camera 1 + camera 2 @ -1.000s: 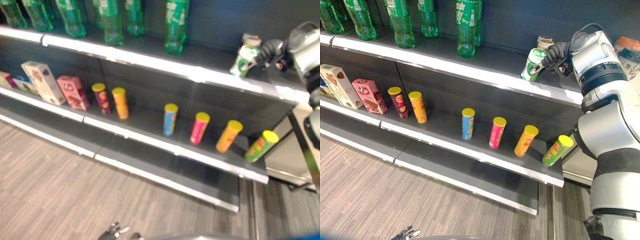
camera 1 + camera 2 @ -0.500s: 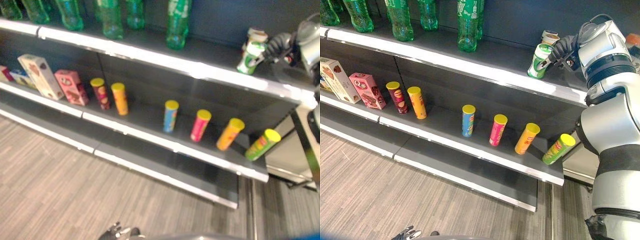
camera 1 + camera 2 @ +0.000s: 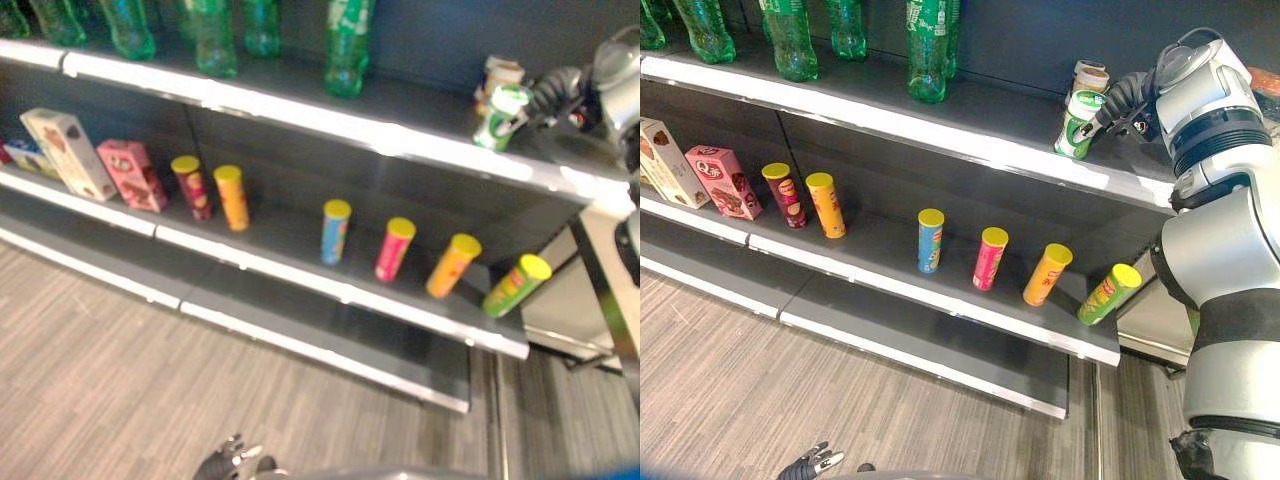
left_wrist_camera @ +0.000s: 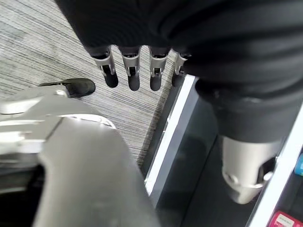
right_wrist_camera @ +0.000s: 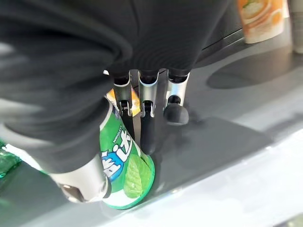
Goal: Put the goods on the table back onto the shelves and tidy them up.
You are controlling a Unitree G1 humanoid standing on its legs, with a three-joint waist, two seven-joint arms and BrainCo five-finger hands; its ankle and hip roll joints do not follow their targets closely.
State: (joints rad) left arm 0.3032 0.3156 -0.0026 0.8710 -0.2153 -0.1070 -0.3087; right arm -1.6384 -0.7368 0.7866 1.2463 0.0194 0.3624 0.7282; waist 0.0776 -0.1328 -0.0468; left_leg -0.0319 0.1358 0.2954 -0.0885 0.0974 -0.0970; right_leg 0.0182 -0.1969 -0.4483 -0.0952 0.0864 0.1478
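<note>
Green-and-white can (image 3: 1078, 124) gripped by right hand (image 3: 1118, 104) on the upper shelf (image 3: 940, 135) at far right, left hand (image 4: 137, 71) hung relaxed above floor (image 3: 730, 380).

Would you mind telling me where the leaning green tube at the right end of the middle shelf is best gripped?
Grip the green tube around mid-body, coming from the open aisle side. It tilts, yellow cap up and to the right, and the orange tube stands just to its left, so a free robot hand should probably close across its round sides.
</note>
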